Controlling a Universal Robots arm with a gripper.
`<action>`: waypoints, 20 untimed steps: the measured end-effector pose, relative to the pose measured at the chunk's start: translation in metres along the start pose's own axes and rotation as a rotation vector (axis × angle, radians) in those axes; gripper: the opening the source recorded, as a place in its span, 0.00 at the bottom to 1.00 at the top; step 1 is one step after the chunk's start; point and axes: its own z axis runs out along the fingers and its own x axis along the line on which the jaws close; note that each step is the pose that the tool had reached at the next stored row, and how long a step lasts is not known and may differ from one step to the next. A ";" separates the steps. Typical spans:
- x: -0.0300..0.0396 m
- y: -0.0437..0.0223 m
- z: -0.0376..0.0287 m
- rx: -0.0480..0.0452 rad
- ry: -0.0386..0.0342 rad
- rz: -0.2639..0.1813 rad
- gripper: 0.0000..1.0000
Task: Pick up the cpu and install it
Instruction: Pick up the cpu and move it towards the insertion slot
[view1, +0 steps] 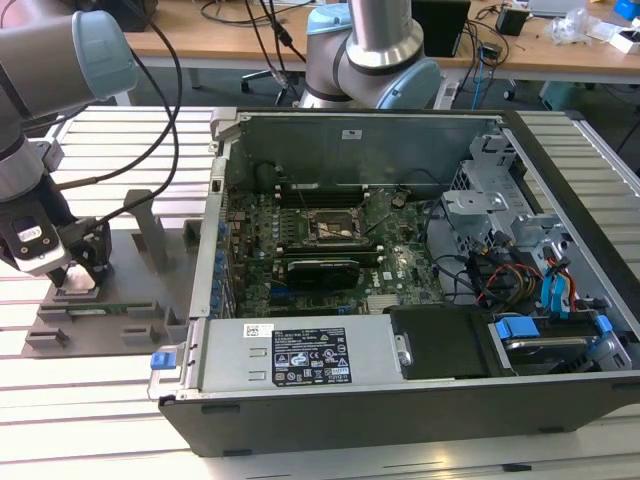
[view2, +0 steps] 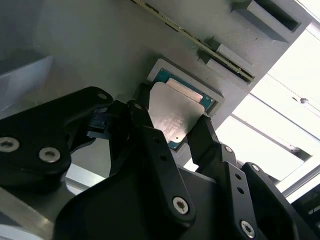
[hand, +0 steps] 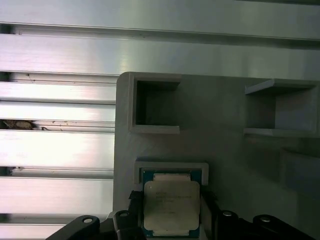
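Cpu (hand: 171, 205) lies flat in its recess of the grey holder (hand: 225, 105), on the bench (hand: 55, 150) beside the computer case (view1: 400, 400). Pincer (view2: 170, 120) straddles it from directly above, set narrow. Cannot tell whether it grips.

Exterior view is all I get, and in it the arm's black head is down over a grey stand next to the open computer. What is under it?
Observer: In both wrist views the cpu lies there, silver top up, in a square pocket of the grey stand.
Operator: Has the arm got hold of it?
Observer: Cannot tell. In the second wrist view the gripper has its fingers right at two opposite edges of the cpu, but whether they grip it does not show, and the cpu sits in the pocket, not raised out of it.
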 end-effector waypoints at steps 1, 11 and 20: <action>0.0000 0.0000 0.0000 0.0000 0.0000 0.000 0.55; -0.0007 -0.0002 -0.0185 0.0001 -0.0002 0.000 0.55; -0.0018 -0.0006 -0.0450 0.0027 -0.0001 0.000 0.55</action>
